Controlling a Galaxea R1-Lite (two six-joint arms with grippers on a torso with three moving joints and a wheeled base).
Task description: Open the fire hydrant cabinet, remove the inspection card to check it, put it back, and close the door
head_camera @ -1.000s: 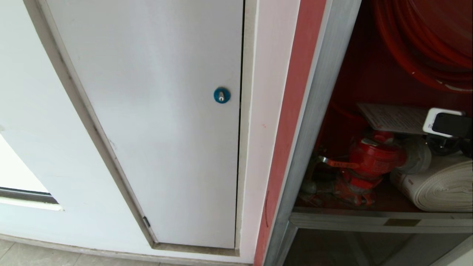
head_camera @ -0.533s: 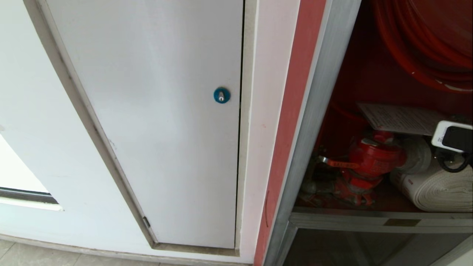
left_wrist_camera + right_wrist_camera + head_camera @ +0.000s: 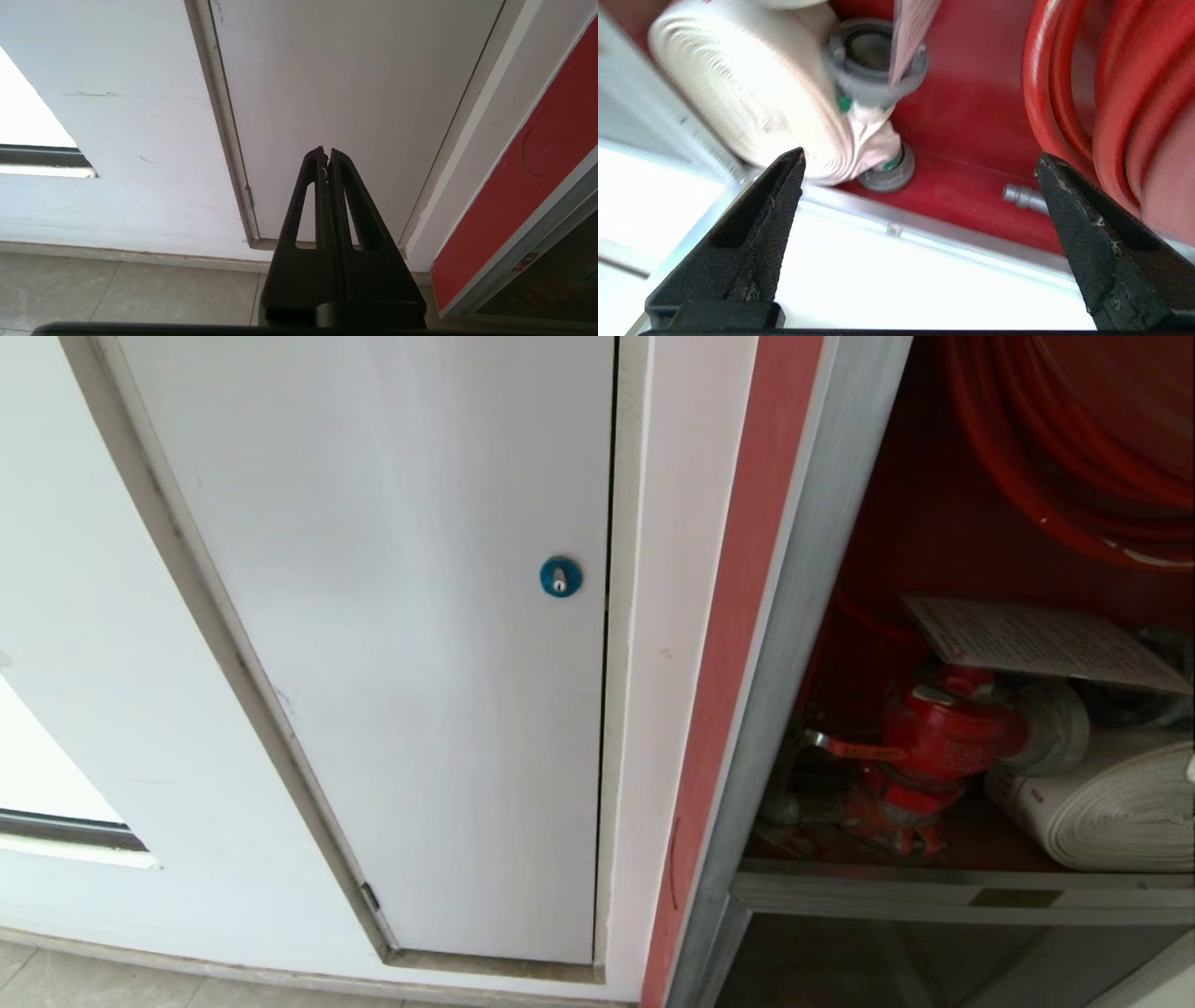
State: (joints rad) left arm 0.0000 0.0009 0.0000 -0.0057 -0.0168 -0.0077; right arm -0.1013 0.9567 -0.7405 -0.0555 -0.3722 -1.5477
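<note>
Head view has the inspection card (image 3: 1036, 642) lying flat atop the red valve (image 3: 938, 728) and hose roll (image 3: 1111, 803) inside the fire hydrant cabinet (image 3: 794, 616) — thin, floppy, probably slick, best pinched at a free edge — right gripper (image 3: 920, 168) spread wide and empty, left gripper (image 3: 327, 161) pressed together.

Even, soft daylight fills all three views, with no hard shadows on the flat white wall panel (image 3: 392, 644). Beyond the closed left gripper (image 3: 327, 156), a window opening is blown out to pure white. Between the wide-spread fingers of the right gripper (image 3: 920, 170) the pale foreground is overexposed; just beyond them the rolled white fabric hose (image 3: 738, 93) and coiled red rubber hose (image 3: 1111, 93) are smeared by blur. The head view's straight edges bow near its borders.
</note>
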